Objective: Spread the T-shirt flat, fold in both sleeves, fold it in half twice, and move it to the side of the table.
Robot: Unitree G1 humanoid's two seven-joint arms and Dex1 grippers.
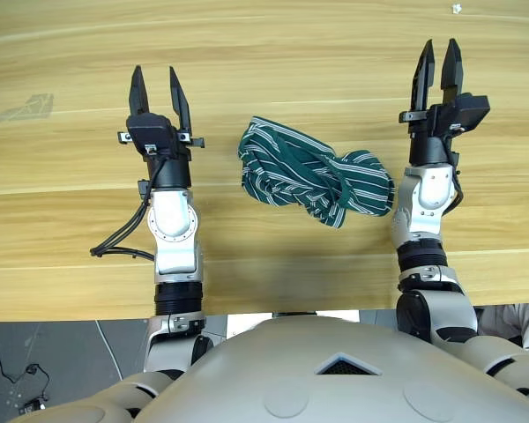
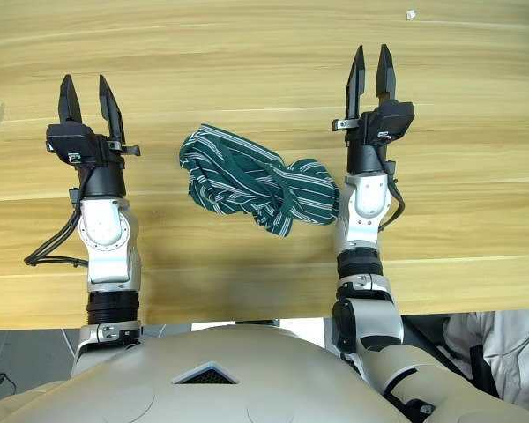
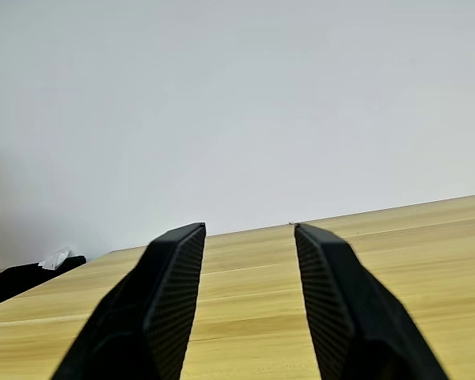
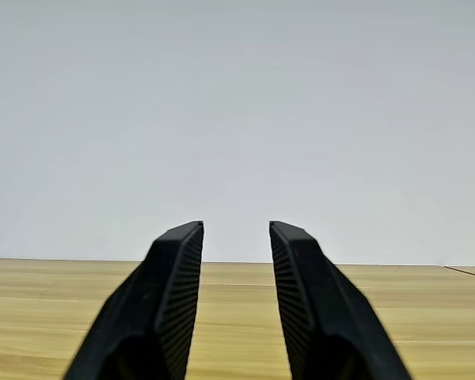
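Note:
A green T-shirt with thin white stripes (image 1: 313,172) lies crumpled in a heap on the wooden table (image 1: 264,53), between my two arms. My left gripper (image 1: 154,81) stands open to the left of the heap, its black fingers pointing away over the table, with nothing between them. My right gripper (image 1: 438,55) is open too, to the right of the heap and a little farther out, also holding nothing. Neither gripper touches the cloth. The wrist views look out past the open left gripper (image 3: 248,231) and right gripper (image 4: 236,228) over the tabletop to a pale wall.
A small white scrap (image 1: 457,9) lies at the table's far right. A dark object (image 3: 32,273) rests near the table's far edge in the left wrist view. Bare wood stretches all around the shirt; the near table edge (image 1: 70,313) runs just behind my wrists.

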